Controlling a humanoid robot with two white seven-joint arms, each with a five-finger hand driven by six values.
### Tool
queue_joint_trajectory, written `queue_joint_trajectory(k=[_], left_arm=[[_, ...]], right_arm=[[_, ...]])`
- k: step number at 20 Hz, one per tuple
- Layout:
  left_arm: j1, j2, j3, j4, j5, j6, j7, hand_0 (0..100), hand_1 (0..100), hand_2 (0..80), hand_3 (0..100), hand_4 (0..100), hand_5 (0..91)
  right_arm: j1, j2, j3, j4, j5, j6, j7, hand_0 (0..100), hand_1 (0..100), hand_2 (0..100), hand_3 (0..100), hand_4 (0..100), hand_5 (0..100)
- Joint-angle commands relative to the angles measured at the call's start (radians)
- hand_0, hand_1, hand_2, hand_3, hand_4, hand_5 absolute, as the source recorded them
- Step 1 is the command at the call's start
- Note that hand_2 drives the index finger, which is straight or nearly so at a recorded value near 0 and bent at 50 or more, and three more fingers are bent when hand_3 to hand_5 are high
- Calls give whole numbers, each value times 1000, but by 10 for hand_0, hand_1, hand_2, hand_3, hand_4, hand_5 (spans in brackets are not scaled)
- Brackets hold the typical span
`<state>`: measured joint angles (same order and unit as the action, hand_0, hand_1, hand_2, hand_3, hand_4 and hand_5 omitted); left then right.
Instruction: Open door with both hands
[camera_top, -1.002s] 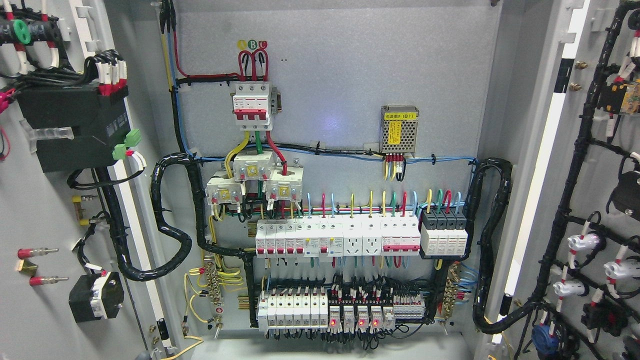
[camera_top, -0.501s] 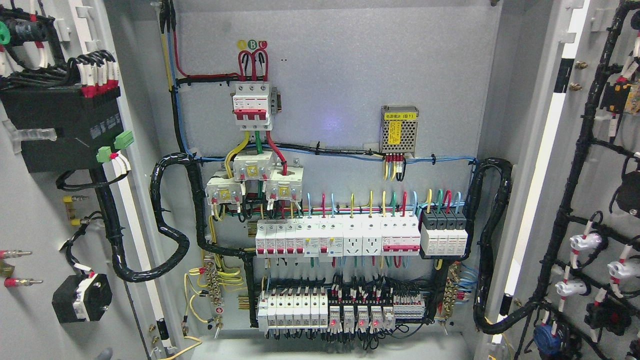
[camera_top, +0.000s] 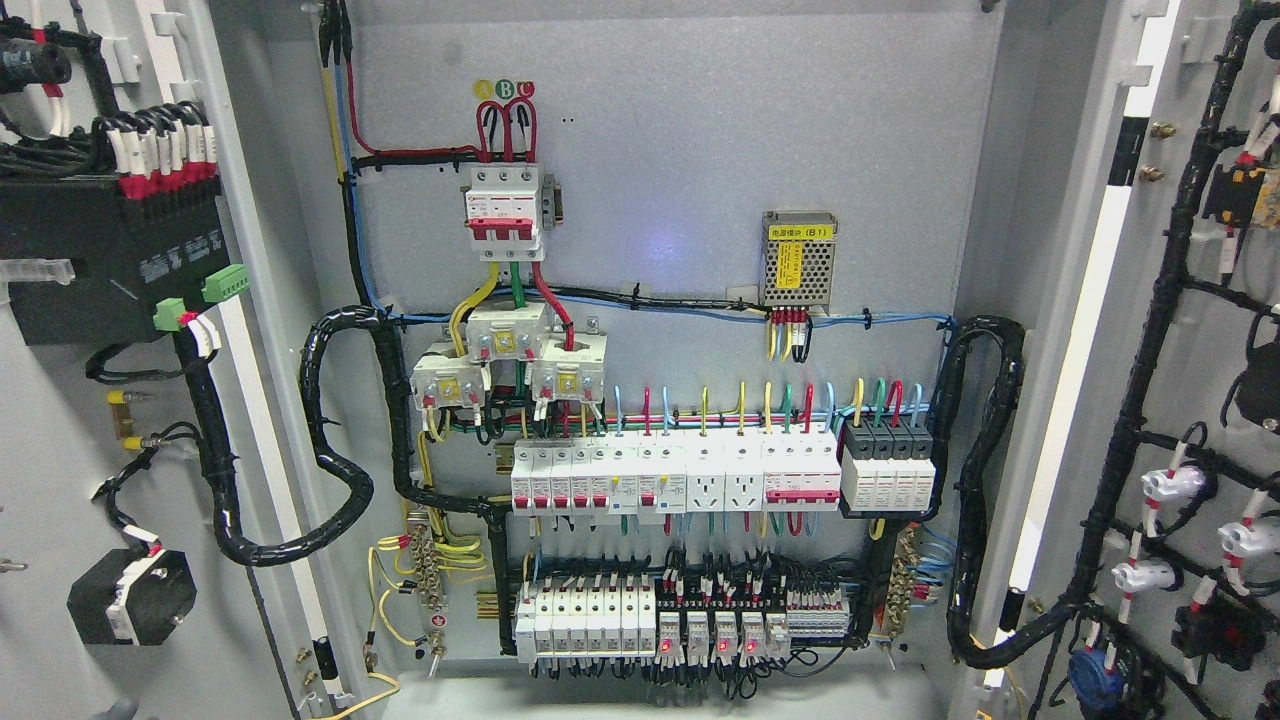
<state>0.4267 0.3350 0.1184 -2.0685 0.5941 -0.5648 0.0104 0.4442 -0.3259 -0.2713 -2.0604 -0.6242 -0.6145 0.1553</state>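
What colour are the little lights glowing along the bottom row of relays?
Red; three indicator lights glow in the head view, the only view.

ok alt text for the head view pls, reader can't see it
An electrical cabinet stands open, its left door and right door swung wide with wired components on their inner faces. The back panel holds rows of white circuit breakers, coloured wires and black cable bundles. No clear view of a robot hand.

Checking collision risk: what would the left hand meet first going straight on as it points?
Only a grey tip, probably the left hand, shows at the bottom edge; likely the left door first, though depth is unclear.
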Motion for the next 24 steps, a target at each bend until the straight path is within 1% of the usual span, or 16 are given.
queue_joint_trajectory(k=[1, 8, 13, 15, 18, 24], left_arm=[[3, 47, 95, 53, 65, 8, -1, 0, 0, 0, 0, 0, 0], [1, 96, 164, 99, 148, 8, -1, 0, 0, 0, 0, 0, 0], [1, 142, 208, 131, 211, 8, -1, 0, 0, 0, 0, 0, 0], [1, 157, 210, 152, 223, 8, -1, 0, 0, 0, 0, 0, 0], [-2, 171, 210, 188, 227, 8, -1, 0, 0, 0, 0, 0, 0], [-6, 199, 211, 235, 271, 6, -1, 0, 0, 0, 0, 0, 0]], right_arm=[[18, 8, -12, -9, -6, -5, -5, 191, 0, 0, 0, 0, 0], [18, 15, -35, 3, -6, -5, -5, 191, 0, 0, 0, 0, 0], [18, 37, -43, 23, -8, -5, -6, 191, 0, 0, 0, 0, 0], [16, 48, -55, 23, -8, -5, -6, 191, 0, 0, 0, 0, 0], [16, 48, -66, 23, -8, -5, -6, 191, 0, 0, 0, 0, 0], [14, 47, -78, 25, -32, -5, -6, 190, 0, 0, 0, 0, 0]])
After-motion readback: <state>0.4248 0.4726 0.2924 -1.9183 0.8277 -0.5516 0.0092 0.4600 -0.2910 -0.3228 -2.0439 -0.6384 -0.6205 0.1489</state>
